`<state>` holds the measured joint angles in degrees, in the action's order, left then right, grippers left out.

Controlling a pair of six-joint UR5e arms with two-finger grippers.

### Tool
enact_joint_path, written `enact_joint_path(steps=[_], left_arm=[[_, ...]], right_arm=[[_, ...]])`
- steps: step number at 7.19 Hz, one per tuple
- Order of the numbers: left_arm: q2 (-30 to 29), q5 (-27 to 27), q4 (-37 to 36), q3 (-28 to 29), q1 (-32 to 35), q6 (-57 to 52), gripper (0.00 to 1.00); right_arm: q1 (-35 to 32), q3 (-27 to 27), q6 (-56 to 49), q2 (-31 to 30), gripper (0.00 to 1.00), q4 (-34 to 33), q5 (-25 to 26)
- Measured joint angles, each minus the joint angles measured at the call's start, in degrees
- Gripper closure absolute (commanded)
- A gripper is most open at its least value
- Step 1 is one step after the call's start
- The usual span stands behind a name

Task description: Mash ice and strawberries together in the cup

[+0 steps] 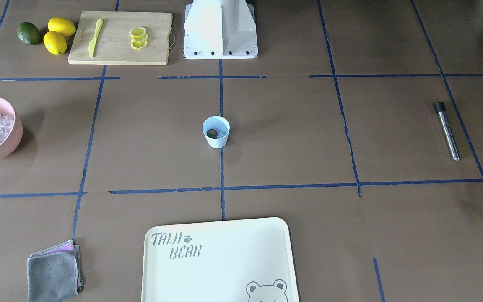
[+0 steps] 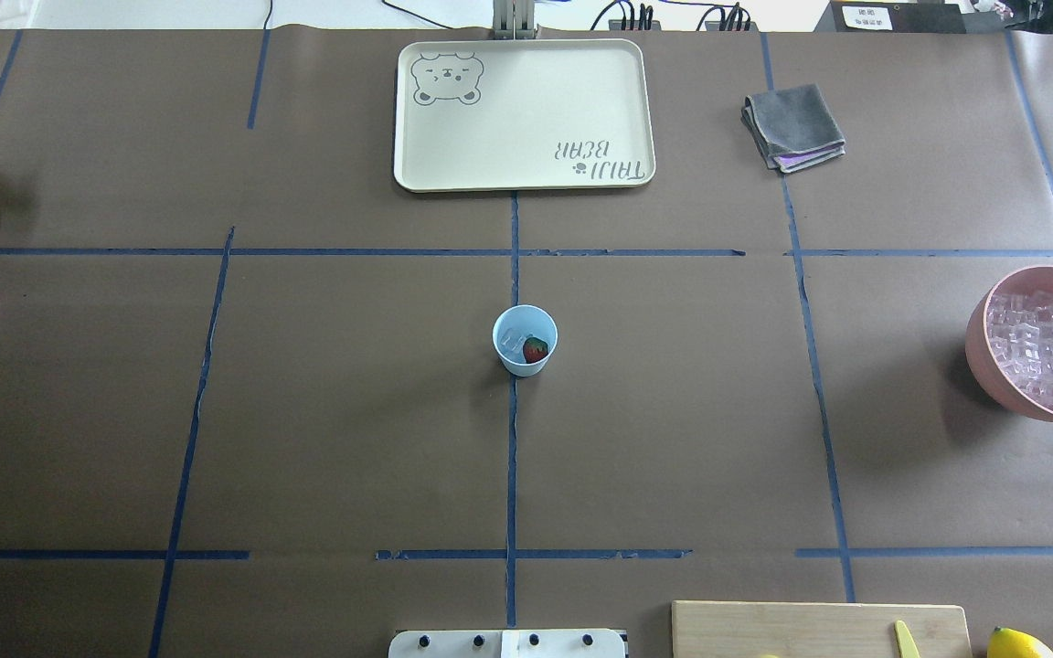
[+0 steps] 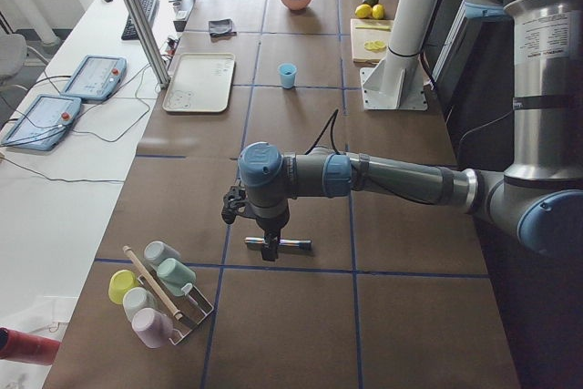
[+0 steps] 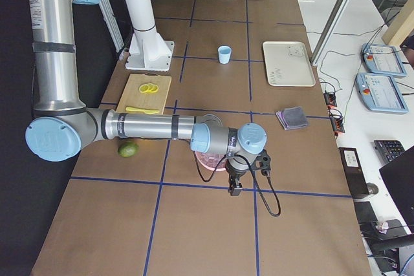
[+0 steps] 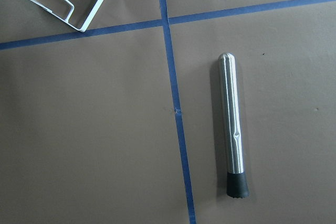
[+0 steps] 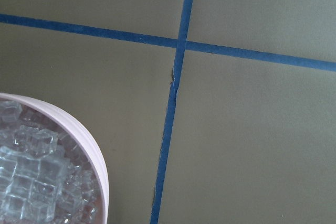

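Observation:
The light blue cup (image 1: pixel 216 133) stands at the table's middle; it also shows in the overhead view (image 2: pixel 525 341). Inside it lie one red strawberry (image 2: pixel 536 349) and some clear ice cubes (image 2: pixel 513 340). A steel muddler with a black tip (image 5: pixel 232 129) lies flat on the table on the robot's left (image 1: pixel 447 131). My left gripper (image 3: pixel 270 250) hangs just above the muddler; it is open. My right gripper (image 4: pixel 234 189) hangs beside the pink bowl of ice (image 2: pixel 1038 356); its jaws are open. Neither wrist view shows fingers.
A cream bear tray (image 1: pixel 220 260) and a folded grey cloth (image 1: pixel 55 272) lie on the operators' side. A cutting board (image 1: pixel 120 37) holds lemon slices and a yellow knife, with lemons (image 1: pixel 59 33) beside it. A wire rack of cups (image 3: pixel 159 293) stands past the muddler.

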<state>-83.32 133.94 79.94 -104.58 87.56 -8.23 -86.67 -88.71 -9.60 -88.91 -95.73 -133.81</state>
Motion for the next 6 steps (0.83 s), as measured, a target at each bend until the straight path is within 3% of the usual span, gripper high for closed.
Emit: enact_joint_path(steps=[6], left_arm=[[0.24, -0.44, -0.17, 0.2, -1.86, 0.06, 0.0]], right_arm=[[-0.06, -0.34, 0.42, 0.03, 0.0, 0.01, -0.33]])
